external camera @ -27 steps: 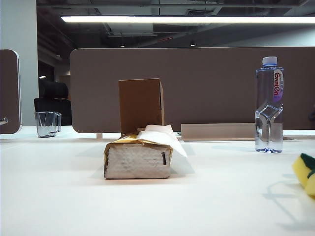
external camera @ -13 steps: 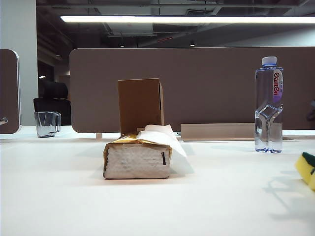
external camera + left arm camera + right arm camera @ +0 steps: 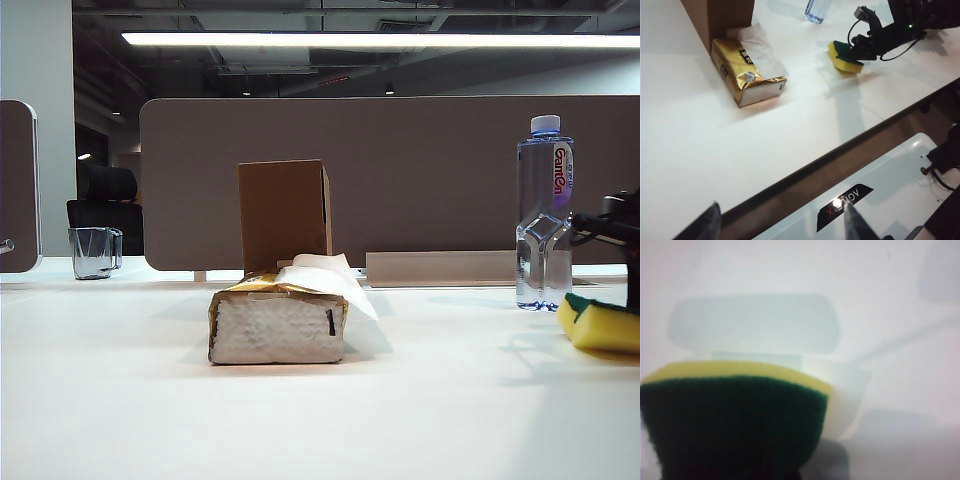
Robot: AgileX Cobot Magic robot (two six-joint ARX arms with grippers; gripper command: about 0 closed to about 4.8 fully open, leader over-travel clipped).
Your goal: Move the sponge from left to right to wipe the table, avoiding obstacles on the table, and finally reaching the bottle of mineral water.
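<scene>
The sponge (image 3: 598, 325), a yellow foam block with a dark green scouring layer, lies low over the white bench (image 3: 320, 420) toward its right end, just short of the mineral-water bottle (image 3: 545, 212). It is judged light, soft and compressible, so a pinch across the green upper layer, as here, should deform it yet keep the yellow face free to wipe. The right gripper (image 3: 860, 50) has its jaws clamped on the sponge from the side away from the bottle. The left gripper (image 3: 785, 225) hangs beyond the bench's near edge, jaws apart and empty.

The gold-edged tissue pack (image 3: 279, 320), a sheet protruding, and the brown cardboard box (image 3: 285, 215) directly behind it stand mid-bench, well apart from the sponge. A clear glass cup (image 3: 95, 251) stands near the far left corner. Nothing lies between sponge and bottle; the tall, narrow bottle is judged easily toppled by a push.
</scene>
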